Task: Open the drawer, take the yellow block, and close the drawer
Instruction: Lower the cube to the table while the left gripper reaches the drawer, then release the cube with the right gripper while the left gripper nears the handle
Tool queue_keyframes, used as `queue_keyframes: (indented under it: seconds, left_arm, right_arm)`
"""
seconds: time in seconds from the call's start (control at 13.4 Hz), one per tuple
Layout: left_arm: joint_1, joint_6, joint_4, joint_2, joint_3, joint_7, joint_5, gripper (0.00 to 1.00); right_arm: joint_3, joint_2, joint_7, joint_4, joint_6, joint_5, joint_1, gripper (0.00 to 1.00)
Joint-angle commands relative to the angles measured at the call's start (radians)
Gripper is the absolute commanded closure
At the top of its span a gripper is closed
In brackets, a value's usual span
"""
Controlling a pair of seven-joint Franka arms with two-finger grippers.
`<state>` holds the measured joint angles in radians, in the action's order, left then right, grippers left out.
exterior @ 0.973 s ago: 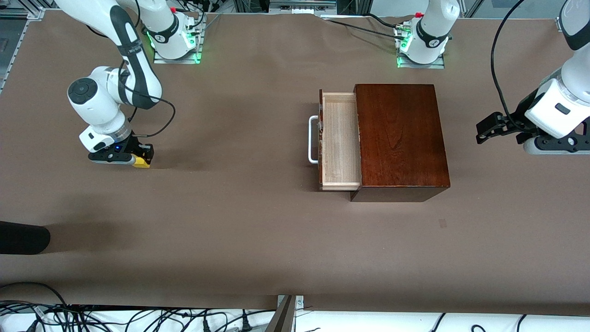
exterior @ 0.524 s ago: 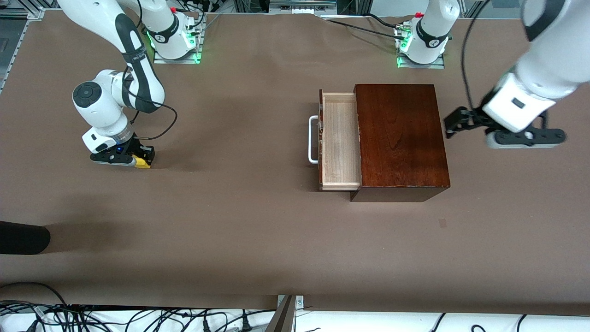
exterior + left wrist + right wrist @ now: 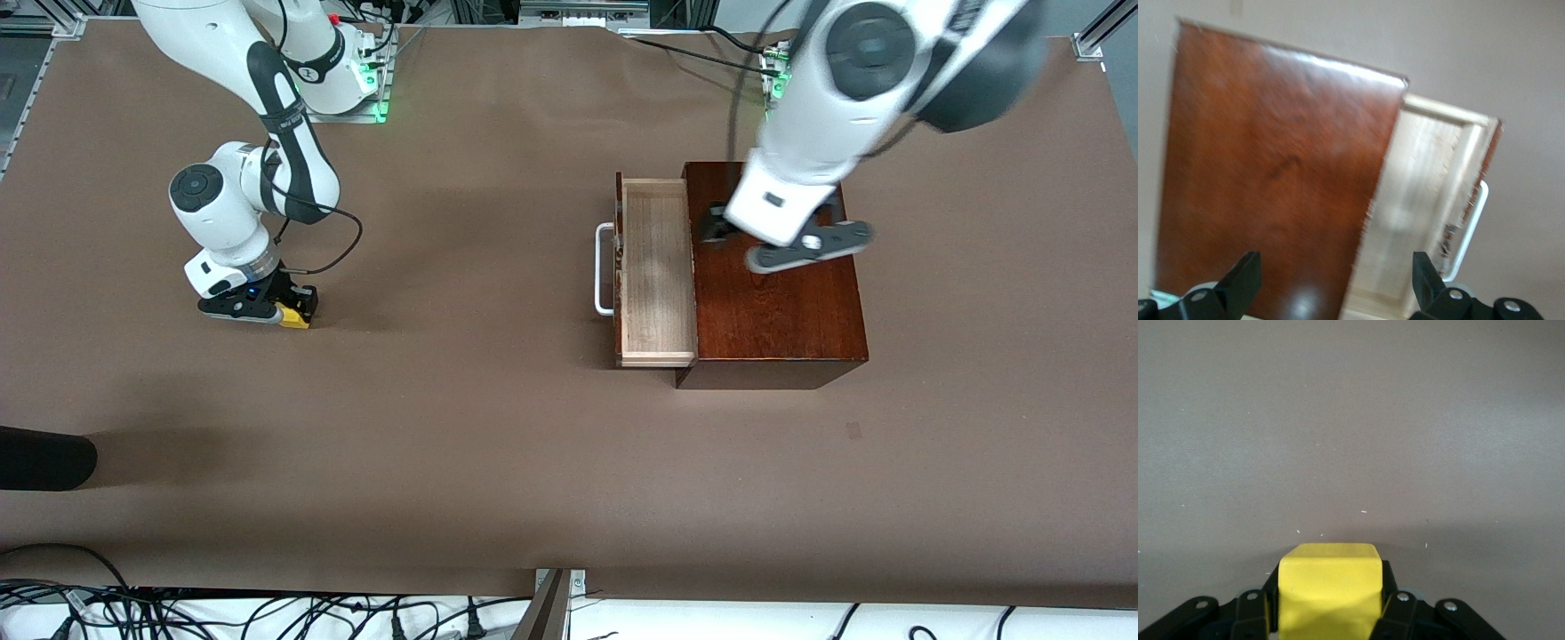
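One box point(image 3: 773, 267) stands on the table point(image 3: 498, 427), its one drawer point(image 3: 656, 271) pulled out toward the right arm's end, pale inside, with a single white handle point(image 3: 604, 269) on its front. Nothing lies in the part of the drawer that shows.

The left gripper point(image 3: 1331, 283) hangs over the box top beside the drawer's inner edge, its two fingers point(image 3: 1243, 275) spread wide apart, with box and drawer both visible between them.

One yellow block point(image 3: 1330, 587) is clamped between the right gripper's point(image 3: 286, 313) two fingers point(image 3: 1258, 607), low over bare table at the right arm's end, well apart from the box. Whether the block touches the table cannot be told.
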<state>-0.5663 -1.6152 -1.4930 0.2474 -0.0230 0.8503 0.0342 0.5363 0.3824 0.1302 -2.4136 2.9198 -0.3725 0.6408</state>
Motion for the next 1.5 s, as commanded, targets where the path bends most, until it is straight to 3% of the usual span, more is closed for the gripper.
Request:
queue_keyframes:
  seconds: [0.0, 0.22, 0.45, 0.6, 0.67, 0.75, 0.97, 1.27, 1.35, 1.42]
  left_arm:
    - [-0.079, 0.015, 0.100, 0.090, -0.017, 0.172, 0.021, 0.00]
    - [-0.156, -0.038, 0.106, 0.144, -0.018, 0.306, 0.027, 0.00]
    - [-0.191, -0.107, 0.114, 0.194, -0.014, 0.419, 0.029, 0.00]
    - [-0.195, -0.143, 0.161, 0.258, 0.014, 0.501, 0.029, 0.00]
    - [-0.198, -0.159, 0.189, 0.294, 0.020, 0.542, 0.029, 0.00]
    - [-0.198, -0.176, 0.223, 0.329, 0.046, 0.600, 0.029, 0.00]
    - [-0.224, -0.277, 0.260, 0.417, 0.074, 0.786, 0.029, 0.00]
    - [-0.241, -0.316, 0.244, 0.472, 0.074, 0.883, 0.062, 0.00]
    - [-0.237, -0.316, 0.241, 0.477, 0.074, 0.885, 0.096, 0.15]
    - [-0.231, -0.318, 0.240, 0.480, 0.072, 0.874, 0.117, 0.51]
  right_arm:
    - [-0.012, 0.019, 0.019, 0.016, 0.010, -0.025, -0.012, 0.93]
    - [-0.032, 0.042, 0.019, 0.019, 0.041, -0.026, -0.012, 0.73]
    - [-0.039, 0.058, 0.019, 0.019, 0.058, -0.026, -0.012, 0.68]
    - [-0.053, 0.067, 0.019, 0.021, 0.073, -0.026, -0.012, 0.40]
    - [-0.055, 0.067, 0.025, 0.021, 0.075, -0.026, -0.012, 0.13]
    - [-0.055, 0.066, 0.051, 0.022, 0.073, -0.028, -0.010, 0.00]
    - [-0.055, 0.038, 0.091, 0.069, 0.009, -0.025, -0.006, 0.00]
    - [-0.024, -0.020, 0.111, 0.209, -0.291, -0.016, -0.006, 0.00]
    - [-0.010, -0.026, 0.109, 0.249, -0.368, -0.008, -0.006, 0.00]
    - [0.010, -0.027, 0.109, 0.284, -0.443, 0.001, -0.003, 0.00]
